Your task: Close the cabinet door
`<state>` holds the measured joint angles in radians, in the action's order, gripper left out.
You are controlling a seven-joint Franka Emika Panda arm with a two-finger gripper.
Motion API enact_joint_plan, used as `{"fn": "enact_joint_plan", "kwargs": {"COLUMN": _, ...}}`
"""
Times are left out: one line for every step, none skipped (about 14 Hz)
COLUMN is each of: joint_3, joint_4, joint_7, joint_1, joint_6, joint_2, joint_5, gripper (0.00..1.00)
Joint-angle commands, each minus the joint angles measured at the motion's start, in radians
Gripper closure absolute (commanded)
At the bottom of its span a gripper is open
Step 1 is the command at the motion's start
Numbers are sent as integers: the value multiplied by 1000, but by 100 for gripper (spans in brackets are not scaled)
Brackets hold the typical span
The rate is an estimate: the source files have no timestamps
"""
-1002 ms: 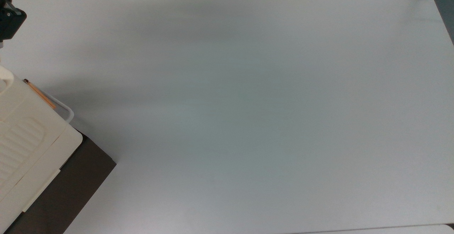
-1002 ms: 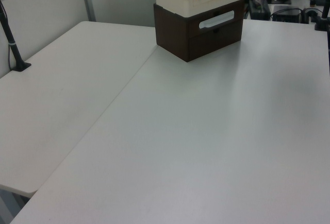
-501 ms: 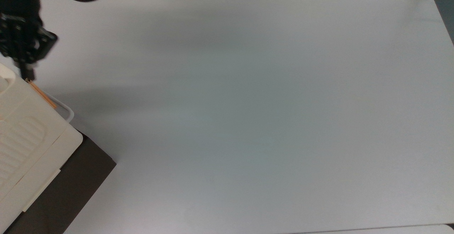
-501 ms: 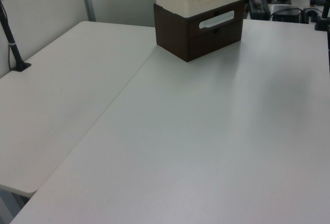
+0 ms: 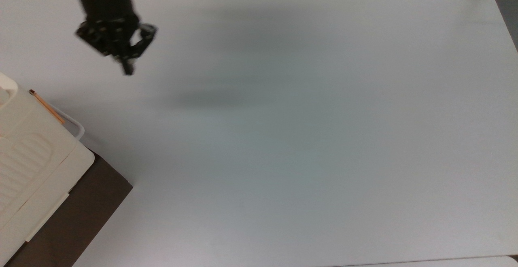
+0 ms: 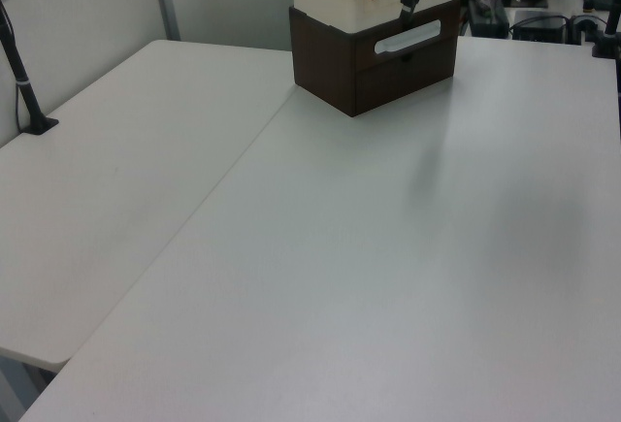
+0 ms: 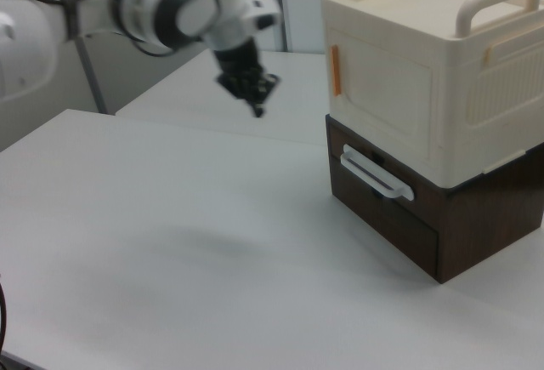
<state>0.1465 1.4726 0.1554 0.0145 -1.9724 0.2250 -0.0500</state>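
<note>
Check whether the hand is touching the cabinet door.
Apart: the right view shows bare table between the hand and the cabinet door.

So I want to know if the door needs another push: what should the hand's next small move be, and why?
Probably no further push, just a small retreat from the cabinet. In the right view the cabinet door looks flush with the cream cabinet body, and the hand hangs apart from it, above the table.
</note>
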Motion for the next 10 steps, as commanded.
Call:
{"fn": "enact_joint_plan", "kwargs": {"joint_3": -45, "joint_4": 31, "joint_7": -131, "joint_1": -83, "joint_6": 192, "joint_2": -90, "joint_5": 111, "gripper": 99}}
{"fn": "enact_joint_plan", "kwargs": {"joint_3": -47, "joint_4": 34, "joint_7": -143, "joint_1": -122, "joint_6": 249, "joint_2": -110, "joint_5": 123, "gripper": 98}}
{"fn": "enact_joint_plan", "kwargs": {"joint_3": -47, "joint_4": 38, "joint_7": -154, "joint_1": -146, "joint_6": 283, "joint_2": -124, "joint_5": 124, "gripper": 98}}
{"fn": "enact_joint_plan", "kwargs": {"joint_3": -48, "joint_4": 58, "joint_7": -160, "joint_1": -163, "joint_6": 308, "joint_2": -144, "joint_5": 124, "gripper": 96}}
{"fn": "enact_joint_plan", "kwargs": {"joint_3": -53, "joint_4": 95, "joint_7": -161, "joint_1": -185, "joint_6": 308, "joint_2": -168, "joint_5": 125, "gripper": 89}}
{"fn": "enact_joint_plan", "kwargs": {"joint_3": -57, "joint_4": 115, "joint_7": -163, "joint_1": -188, "joint_6": 308, "joint_2": -180, "joint_5": 125, "gripper": 85}}
{"fn": "enact_joint_plan", "kwargs": {"joint_3": -61, "joint_4": 132, "joint_7": -162, "joint_1": -188, "joint_6": 310, "joint_2": -191, "joint_5": 125, "gripper": 74}}
{"fn": "enact_joint_plan", "kwargs": {"joint_3": -64, "joint_4": 143, "joint_7": -162, "joint_1": -188, "joint_6": 310, "joint_2": -197, "joint_5": 125, "gripper": 62}}
{"fn": "enact_joint_plan", "kwargs": {"joint_3": -64, "joint_4": 143, "joint_7": -160, "joint_1": -188, "joint_6": 311, "joint_2": -199, "joint_5": 131, "gripper": 47}}
{"fn": "enact_joint_plan", "kwargs": {"joint_3": -64, "joint_4": 141, "joint_7": -161, "joint_1": -185, "joint_6": 311, "joint_2": -197, "joint_5": 139, "gripper": 32}}
